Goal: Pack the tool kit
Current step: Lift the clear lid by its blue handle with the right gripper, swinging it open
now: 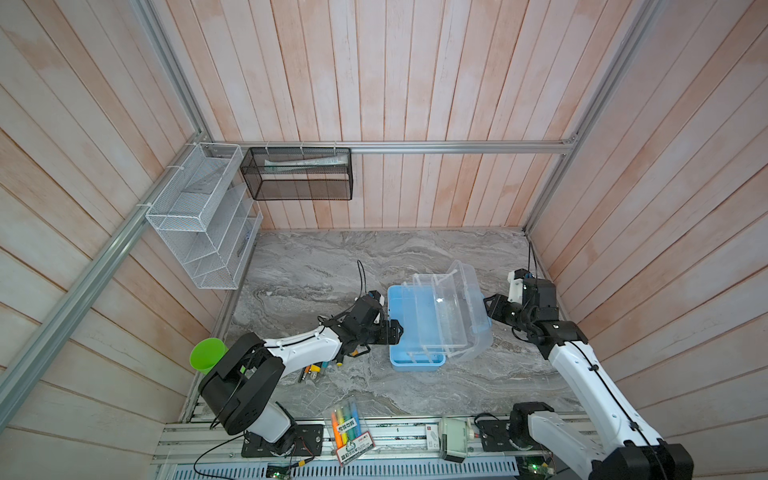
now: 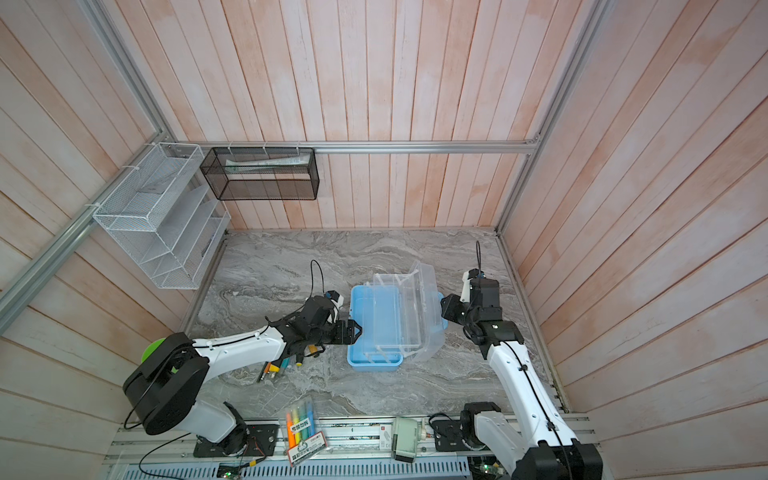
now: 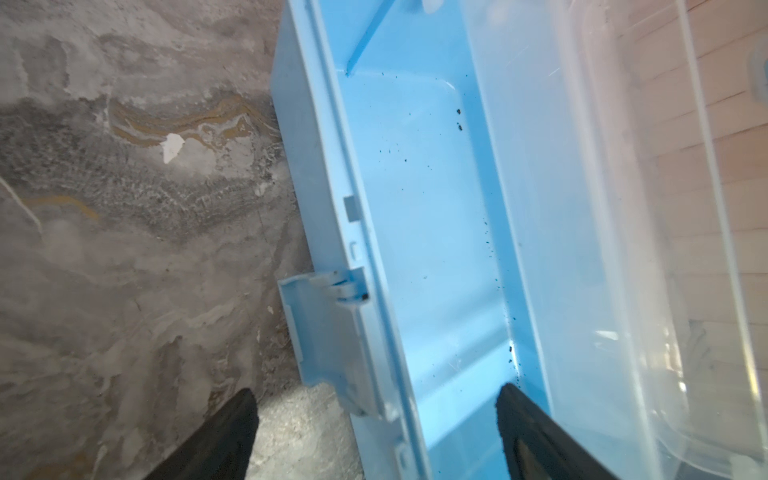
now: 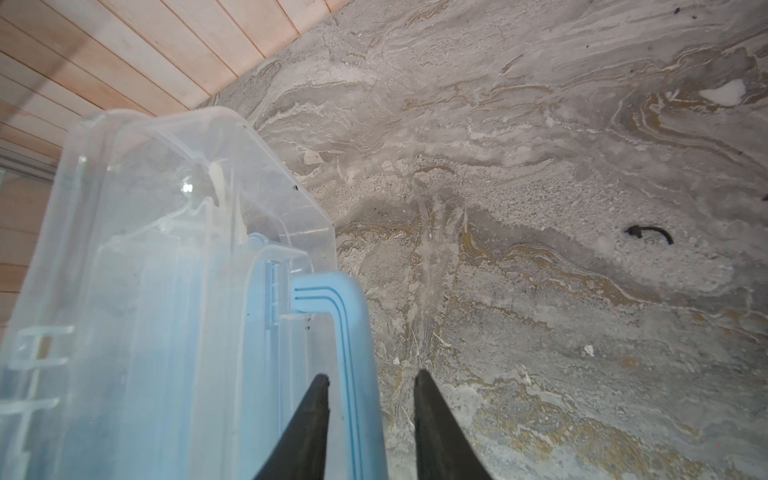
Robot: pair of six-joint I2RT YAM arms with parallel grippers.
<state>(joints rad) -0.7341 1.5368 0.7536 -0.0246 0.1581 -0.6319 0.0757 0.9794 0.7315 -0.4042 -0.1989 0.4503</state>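
Tools (image 1: 316,370) with yellow, orange and teal handles lie on the table (image 1: 332,266) near and to the left of the case, mostly hidden under the left arm, so their number and kind cannot be told. The tool kit case (image 1: 405,320), light blue, sits right of the table's middle with its clear lid (image 1: 467,291) standing open on the right side. The clear layers of lid and inner tray overlap and are hard to separate. Dark specks (image 3: 459,120) dot its bare floor.

The left gripper (image 3: 376,390) is spread wide and grips nothing, one finger outside the case's left wall beside the latch (image 3: 316,332), the other inside the case. The right gripper (image 4: 372,374) is at the case's right side, its tips visible at the lid's right edge in both top views. In the wrist view its jaws stand partly apart on either side of the blue handle (image 4: 349,316), with a gap showing between one finger and the handle, so it is not clamped.

The table is grey veined marble with a small black curled scrap (image 4: 648,235) on it. Pale pink plank walls enclose it on three sides. A white wire rack (image 1: 199,220) and a black mesh basket (image 1: 297,174) hang in the far left corner, and a green cup (image 1: 206,353) sits at the left wall. A pack of highlighters (image 1: 349,428) lies on the near rail, beside a small pale box (image 1: 453,436) too unclear to name
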